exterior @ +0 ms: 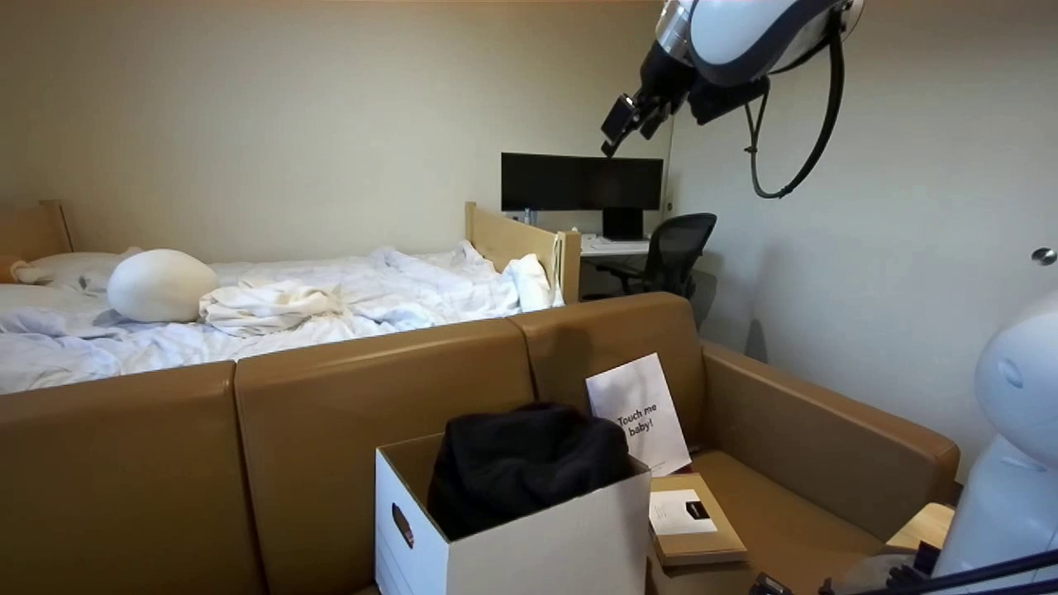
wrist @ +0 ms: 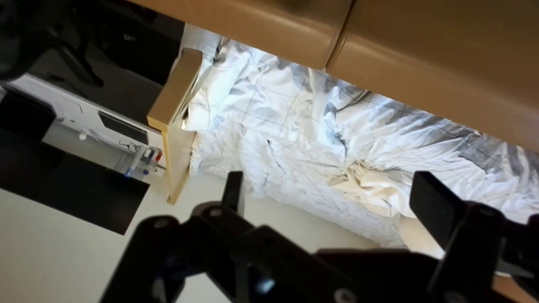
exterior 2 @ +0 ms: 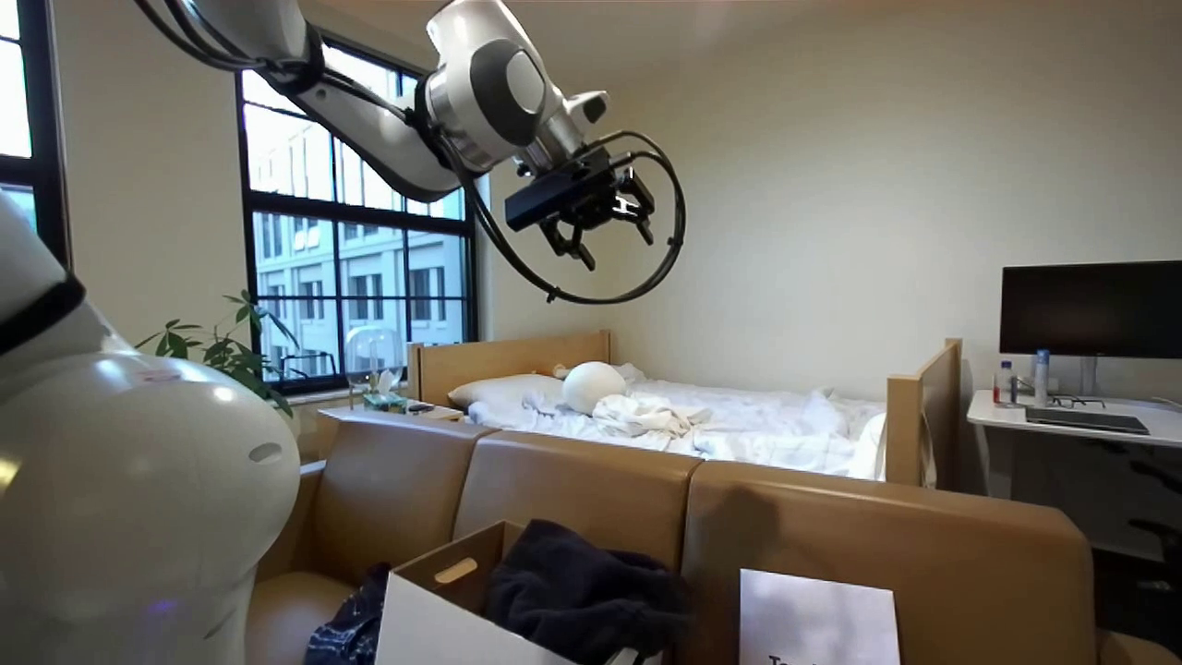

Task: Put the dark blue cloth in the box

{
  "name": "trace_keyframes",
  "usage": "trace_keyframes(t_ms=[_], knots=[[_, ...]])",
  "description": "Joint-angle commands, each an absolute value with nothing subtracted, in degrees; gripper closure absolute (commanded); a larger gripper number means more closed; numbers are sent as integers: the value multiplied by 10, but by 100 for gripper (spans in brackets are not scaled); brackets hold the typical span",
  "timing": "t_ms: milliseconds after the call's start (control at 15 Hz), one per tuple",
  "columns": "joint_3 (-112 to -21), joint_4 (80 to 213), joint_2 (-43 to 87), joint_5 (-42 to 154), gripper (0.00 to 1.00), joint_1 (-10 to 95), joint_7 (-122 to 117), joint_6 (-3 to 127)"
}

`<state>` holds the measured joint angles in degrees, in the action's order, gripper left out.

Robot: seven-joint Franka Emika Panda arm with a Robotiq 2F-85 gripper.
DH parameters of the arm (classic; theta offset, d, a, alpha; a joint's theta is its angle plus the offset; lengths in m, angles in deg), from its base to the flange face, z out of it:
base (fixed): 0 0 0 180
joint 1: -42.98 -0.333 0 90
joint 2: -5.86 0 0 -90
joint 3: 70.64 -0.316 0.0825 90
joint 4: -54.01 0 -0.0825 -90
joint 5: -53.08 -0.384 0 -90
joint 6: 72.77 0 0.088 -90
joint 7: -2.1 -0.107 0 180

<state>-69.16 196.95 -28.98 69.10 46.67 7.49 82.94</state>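
Observation:
A dark, nearly black-blue cloth [exterior: 529, 467] lies bunched inside the open white box [exterior: 550, 549] and rises above its rim; both also show in an exterior view, the cloth [exterior 2: 582, 591] and the box [exterior 2: 439, 633]. A second dark blue cloth with light markings [exterior 2: 346, 628] lies beside the box on the sofa, partly cut off by the frame. My gripper [exterior: 628, 142] is high in the air above the sofa, well apart from the box. It is open and empty; its fingers stand wide apart in the wrist view [wrist: 327, 181]. Neither cloth shows in the wrist view.
The brown sofa [exterior: 388, 380] carries the box. A white sign [exterior: 640, 413] leans on its backrest above a flat cardboard package [exterior: 694, 525]. Behind it are a bed [exterior 2: 785, 429] with white bedding, a desk with a monitor [exterior 2: 1090, 309], and a chair [exterior: 678, 252].

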Motion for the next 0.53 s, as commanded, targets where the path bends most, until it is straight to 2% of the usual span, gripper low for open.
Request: trace_keyframes(t_ms=[0, 200, 467], knots=[[-658, 1951, -268, 663, 0, 463, 107, 778], [-631, 1968, -229, 662, 0, 460, 131, 738], [-587, 2043, -153, 623, 0, 440, 188, 763]])
